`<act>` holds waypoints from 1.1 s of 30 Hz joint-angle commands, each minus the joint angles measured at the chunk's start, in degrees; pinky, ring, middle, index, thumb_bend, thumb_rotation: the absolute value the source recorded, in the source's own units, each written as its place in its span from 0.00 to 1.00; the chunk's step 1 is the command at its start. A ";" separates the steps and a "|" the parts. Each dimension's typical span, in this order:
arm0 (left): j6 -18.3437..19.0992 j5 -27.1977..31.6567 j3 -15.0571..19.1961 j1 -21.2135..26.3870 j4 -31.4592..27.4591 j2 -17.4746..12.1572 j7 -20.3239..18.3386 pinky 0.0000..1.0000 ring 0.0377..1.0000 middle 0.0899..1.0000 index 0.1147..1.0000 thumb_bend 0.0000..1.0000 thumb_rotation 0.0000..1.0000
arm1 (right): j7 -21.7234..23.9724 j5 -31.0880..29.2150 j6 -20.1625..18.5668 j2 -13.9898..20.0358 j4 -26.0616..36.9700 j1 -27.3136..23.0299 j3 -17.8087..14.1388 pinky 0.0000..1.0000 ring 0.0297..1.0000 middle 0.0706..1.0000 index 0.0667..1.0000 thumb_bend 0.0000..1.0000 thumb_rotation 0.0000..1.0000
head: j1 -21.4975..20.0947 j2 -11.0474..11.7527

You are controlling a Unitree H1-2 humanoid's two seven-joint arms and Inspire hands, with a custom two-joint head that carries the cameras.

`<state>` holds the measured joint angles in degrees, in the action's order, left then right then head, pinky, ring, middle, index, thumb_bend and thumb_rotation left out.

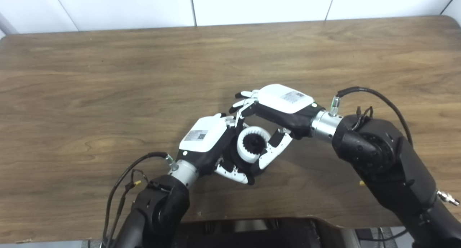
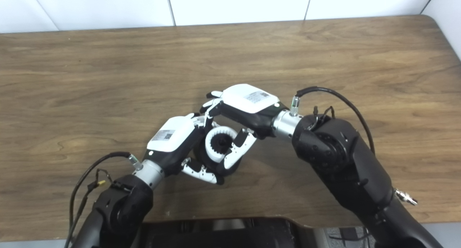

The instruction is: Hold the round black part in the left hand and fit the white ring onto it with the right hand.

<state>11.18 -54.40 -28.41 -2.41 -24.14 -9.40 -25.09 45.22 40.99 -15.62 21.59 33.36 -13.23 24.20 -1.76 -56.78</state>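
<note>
Left hand (image 1: 210, 141) is curled around the black part (image 1: 254, 143), held just above the table (image 1: 108, 78) mid-front. Right hand (image 1: 279, 111) is opening and moving off the white ring (image 1: 248, 134), which sits around the part's toothed centre. Risk: ring goes on tilted and jams if teeth misalign, or slips as the right hand moves off. Hand-back labels carry codes; text unreadable.

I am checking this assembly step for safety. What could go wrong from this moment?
1. The white ring may sit tilted on the round black part and jam; the fingers hide its seating.
2. The left hand and right hand crowd together, so fingers could collide.
3. If a grip slips, the parts may drop onto the table.
</note>
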 commanded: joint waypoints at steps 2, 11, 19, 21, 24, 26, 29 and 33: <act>-0.78 -0.43 -0.77 0.43 -0.29 0.14 -0.85 0.97 0.87 0.76 0.42 0.52 0.05 | 1.08 -0.31 -1.46 0.24 1.61 -2.68 -1.49 0.96 0.97 0.87 0.77 1.00 0.47 | -0.10 0.06; -1.34 -0.52 -0.48 0.43 0.57 -0.41 -0.30 0.97 0.87 0.76 0.41 0.52 0.05 | 2.09 -2.58 -4.27 0.29 4.31 -6.02 -5.28 0.95 0.97 0.89 0.86 1.00 0.50 | -0.15 0.37; -1.71 -0.95 -0.05 0.32 1.31 -0.82 0.72 0.97 0.86 0.75 0.41 0.52 0.05 | 1.47 -4.30 -4.76 0.89 4.95 -7.18 -7.36 0.89 0.94 0.86 0.84 1.00 0.50 | -0.14 0.68; -1.62 -1.34 0.02 0.32 1.44 -0.97 0.90 0.96 0.86 0.75 0.41 0.52 0.05 | 1.62 -4.41 -5.66 0.60 5.21 -7.44 -7.76 0.88 0.94 0.85 0.84 1.00 0.50 | -0.30 0.84; -1.96 -1.75 0.21 0.26 1.91 -1.21 1.86 0.95 0.85 0.74 0.42 0.52 0.05 | 1.52 -4.60 -7.21 0.22 5.66 -7.74 -8.33 0.89 0.94 0.85 0.83 1.00 0.48 | -0.30 1.16; -2.14 -1.74 0.54 0.17 2.29 -1.13 2.58 0.95 0.84 0.74 0.42 0.52 0.06 | 1.26 -4.60 -8.01 0.08 5.87 -7.81 -8.51 0.90 0.94 0.85 0.82 1.00 0.48 | -0.30 1.26; -2.12 -2.34 1.08 0.07 3.00 -0.72 3.64 0.94 0.84 0.73 0.42 0.52 0.07 | 0.79 -4.72 -8.31 -0.04 5.84 -7.62 -8.70 0.90 0.94 0.84 0.81 1.00 0.47 | -0.25 1.42; -1.60 -3.73 1.22 0.33 2.91 -0.64 3.34 0.91 0.83 0.73 0.51 0.68 0.17 | 0.62 -4.91 -8.89 0.02 6.05 -7.33 -8.78 0.88 0.95 0.84 0.81 1.00 0.48 | -0.32 1.63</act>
<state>8.64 -56.19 -27.65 -2.44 -22.07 -9.73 -21.19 47.33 36.52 -24.31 21.64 37.43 -18.89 16.41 -2.02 -55.11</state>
